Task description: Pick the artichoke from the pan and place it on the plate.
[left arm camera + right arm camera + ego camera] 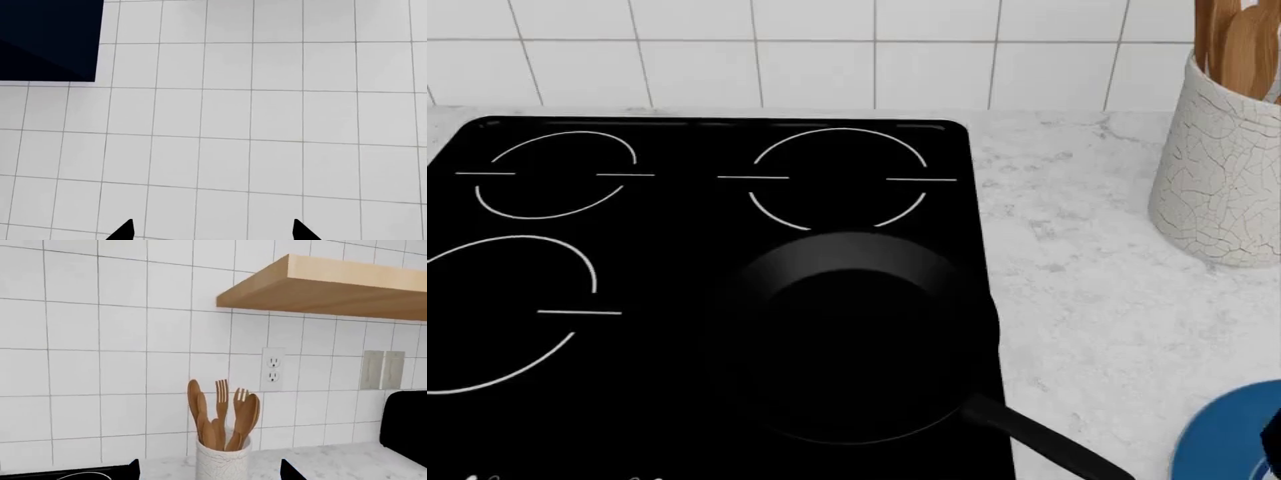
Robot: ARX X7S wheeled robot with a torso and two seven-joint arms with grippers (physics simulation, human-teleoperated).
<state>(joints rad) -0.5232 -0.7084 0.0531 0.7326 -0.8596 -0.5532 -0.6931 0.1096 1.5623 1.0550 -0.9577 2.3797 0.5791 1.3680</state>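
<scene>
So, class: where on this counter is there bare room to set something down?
Bare marble lies between the stovetop, the utensil crock and the plate. The two left burners are free. The pan and its handle crowd the front-right burner.

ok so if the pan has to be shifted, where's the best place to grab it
Probably the long straight handle of the pan. It sticks out toward the near right, past the stovetop edge and over the counter, so come from the near right with the jaws across it. The round bowl looks too wide to pinch.
</scene>
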